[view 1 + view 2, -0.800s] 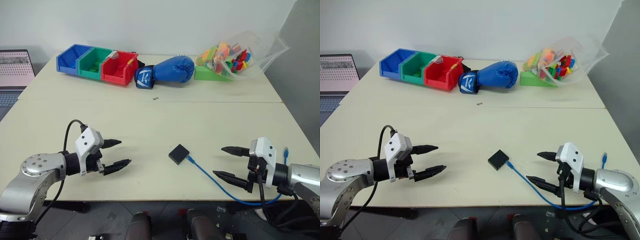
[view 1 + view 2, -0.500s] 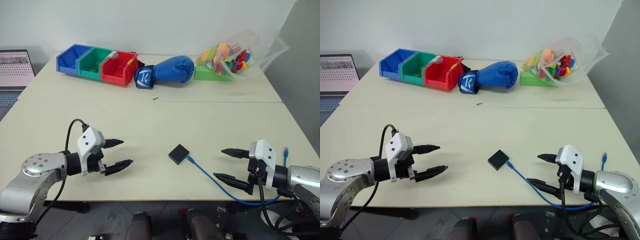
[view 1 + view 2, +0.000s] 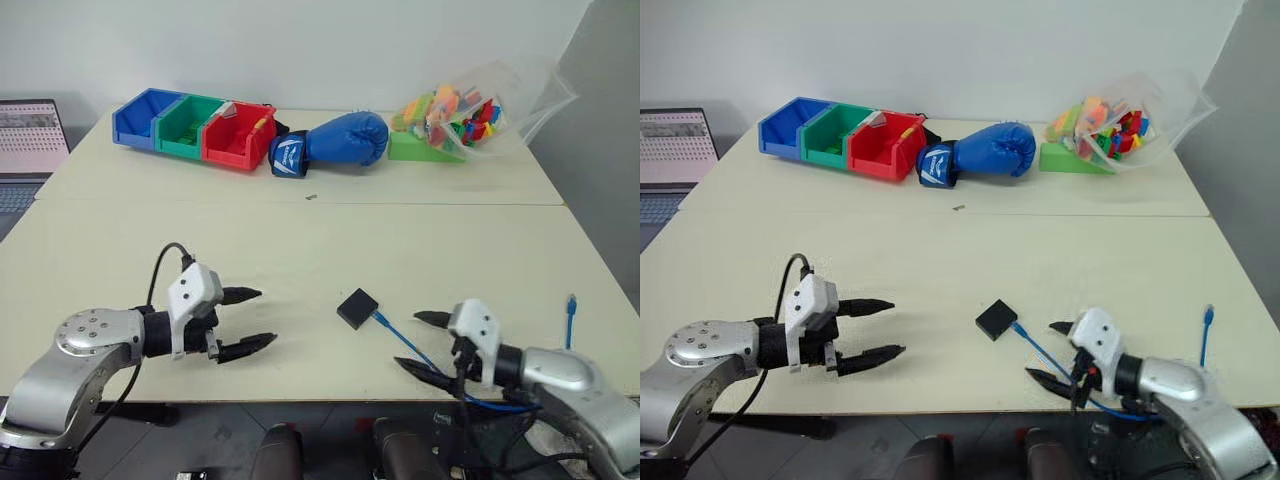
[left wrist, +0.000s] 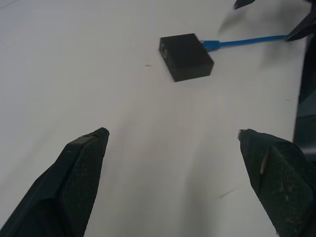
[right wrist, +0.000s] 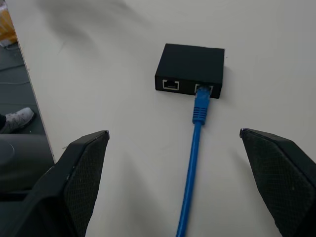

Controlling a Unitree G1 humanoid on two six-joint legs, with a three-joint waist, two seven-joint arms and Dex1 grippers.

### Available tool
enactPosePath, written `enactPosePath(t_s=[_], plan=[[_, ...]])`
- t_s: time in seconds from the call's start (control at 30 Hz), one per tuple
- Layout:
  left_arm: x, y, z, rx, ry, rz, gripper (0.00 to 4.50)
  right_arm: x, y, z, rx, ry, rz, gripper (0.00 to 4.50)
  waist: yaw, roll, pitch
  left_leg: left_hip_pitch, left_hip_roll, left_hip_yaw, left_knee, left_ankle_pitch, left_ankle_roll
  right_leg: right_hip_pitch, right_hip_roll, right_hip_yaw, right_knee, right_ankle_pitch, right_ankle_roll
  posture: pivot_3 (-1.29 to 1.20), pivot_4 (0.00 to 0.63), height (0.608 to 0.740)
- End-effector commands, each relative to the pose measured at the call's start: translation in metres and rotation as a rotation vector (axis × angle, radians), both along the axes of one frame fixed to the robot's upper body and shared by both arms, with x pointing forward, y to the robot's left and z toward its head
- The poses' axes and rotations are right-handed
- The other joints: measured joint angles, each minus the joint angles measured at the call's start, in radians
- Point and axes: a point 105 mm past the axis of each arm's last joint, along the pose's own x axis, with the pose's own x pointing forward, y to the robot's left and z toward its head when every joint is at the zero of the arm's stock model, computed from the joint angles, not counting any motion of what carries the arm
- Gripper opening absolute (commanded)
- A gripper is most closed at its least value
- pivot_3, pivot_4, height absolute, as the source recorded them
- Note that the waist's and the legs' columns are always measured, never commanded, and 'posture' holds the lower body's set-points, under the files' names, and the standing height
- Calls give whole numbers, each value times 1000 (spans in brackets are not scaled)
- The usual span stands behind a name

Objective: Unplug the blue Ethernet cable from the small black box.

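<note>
Working from the left edge of the table, a laptop stands at about ten o'clock, partly cut off by the frame. Next along the far side sit three joined bins, blue, green and red, then a blue boxing glove at twelve o'clock, and a clear bag of coloured bricks at one o'clock.

The left gripper hovers over the near left part of the table at about eight o'clock, its two black fingers spread wide apart and holding nothing. Against the earlier frames it has advanced toward the table centre, and its tips now lie closer to the small black box, though well apart from it.

The small black box lies flat just near of centre, at about six o'clock, unchanged in place. The right wrist view shows two ports on its side face; the blue Ethernet cable is seated in one of them, the other being vacant. The cable runs from the box toward five o'clock, passes under the right gripper and over the near edge; its free plug lies near the right edge at four o'clock.

The right gripper has shifted markedly leftward since the earlier frames and now stands just beside the box, over the cable. Its fingers are spread apart, straddling the cable without touching it.
</note>
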Motion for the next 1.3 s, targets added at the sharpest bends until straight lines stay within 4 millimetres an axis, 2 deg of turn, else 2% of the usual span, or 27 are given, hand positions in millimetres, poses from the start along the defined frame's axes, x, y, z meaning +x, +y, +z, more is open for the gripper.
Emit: enactPosePath(t_s=[0.03, 0.2, 0.33, 0.5, 0.77, 0.93, 1.07, 1.17, 1.3], plan=[[-5, -12, 9, -10, -26, -89, 4484, 13, 11, 0, 6, -58, -55, 4500, 0, 0, 0, 0, 0, 0, 0, 0, 0, 0, 0, 0, 0, 0, 0, 0, 150, 740], [-4, -16, 7, 0, -18, -125, 4484, 33, 19, -9, -8, -74, -139, 4500, 0, 0, 0, 0, 0, 0, 0, 0, 0, 0, 0, 0, 0, 0, 0, 0, 150, 740], [-3, -16, 6, 1, -17, -129, 4484, 35, 22, -13, -18, -51, -154, 4500, 1, 0, 0, 0, 0, 0, 0, 0, 0, 0, 0, 0, 0, 0, 0, 0, 150, 740], [-1, -16, 3, -6, -18, -129, 4500, 42, 23, -14, -32, -44, -181, 3603, 0, 0, 0, 0, 0, 0, 0, 0, 0, 0, 0, 0, 0, 0, 0, 0, 150, 740], [6, -15, -1, -32, -32, -90, 4500, 49, 18, -13, -92, -68, -187, 1588, 0, 0, 0, 0, 0, 0, 0, 0, 0, 0, 0, 0, 0, 0, 0, 0, 150, 740], [17, -12, -3, -62, -40, -37, 4500, 49, 15, -8, -150, -126, -122, 311, 1, 0, 0, 0, 0, 0, 0, 0, 0, 0, 0, 0, 0, 0, 0, 0, 150, 740], [26, -13, -1, -104, -32, -12, 4500, 50, 20, 10, -180, -234, -20, 173, 3, 0, 0, 0, 0, 0, 1, 0, 0, 0, 0, -1, 0, 0, 0, 0, 150, 740], [28, -21, 5, -212, 36, -16, 4500, 55, 32, 33, -225, -413, 104, 173, 1, 0, 0, 0, 0, 1, 1, 0, 0, 0, 0, -1, 1, 0, 0, 0, 150, 740], [24, -29, 11, -320, 161, -59, 4500, 58, 47, 53, -320, -655, 281, 173, -4, 0, 0, 0, 0, 0, 1, 0, 0, 0, 2, -2, 1, 0, 0, 0, 150, 740]])
